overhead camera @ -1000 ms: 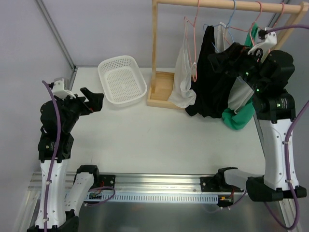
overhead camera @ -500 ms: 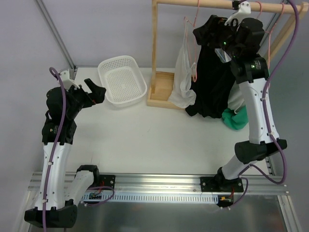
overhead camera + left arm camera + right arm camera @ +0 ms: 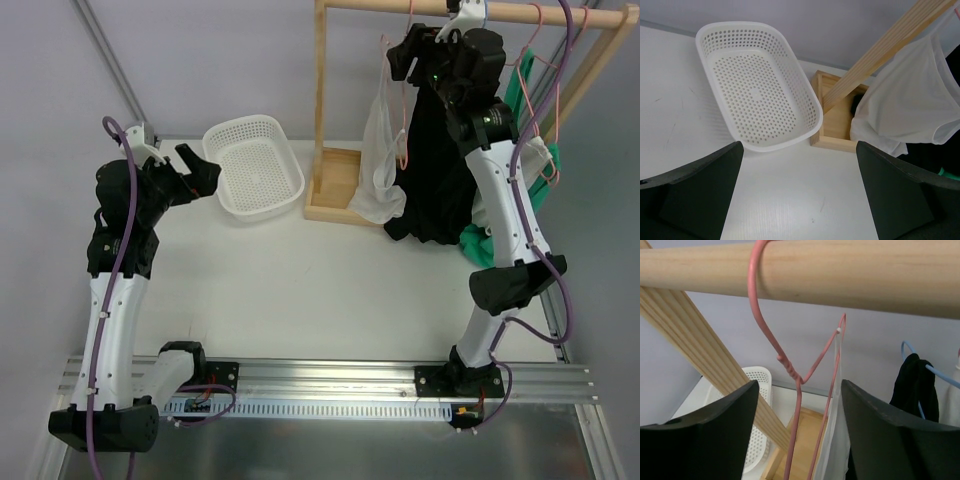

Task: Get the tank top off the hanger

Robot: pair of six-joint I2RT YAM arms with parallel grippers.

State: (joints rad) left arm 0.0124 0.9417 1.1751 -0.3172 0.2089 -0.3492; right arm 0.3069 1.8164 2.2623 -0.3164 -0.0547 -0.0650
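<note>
Hovering just under the rail (image 3: 850, 270), our right gripper (image 3: 799, 389) is spread, facing the pink hanger (image 3: 790, 371) carrying the white tank top (image 3: 378, 150) beside the post (image 3: 322, 100), while our left gripper (image 3: 799, 150) gapes above open bench (image 3: 790, 210).

From above, the right arm (image 3: 503, 180) covers the black garment's (image 3: 432, 180) shoulders and its hanger; the green garment (image 3: 478, 250) shows only partly behind them; the wrist views crop the white tank top (image 3: 910, 100) at the right edge, the pink hanger (image 3: 790, 369) at the bottom.
</note>
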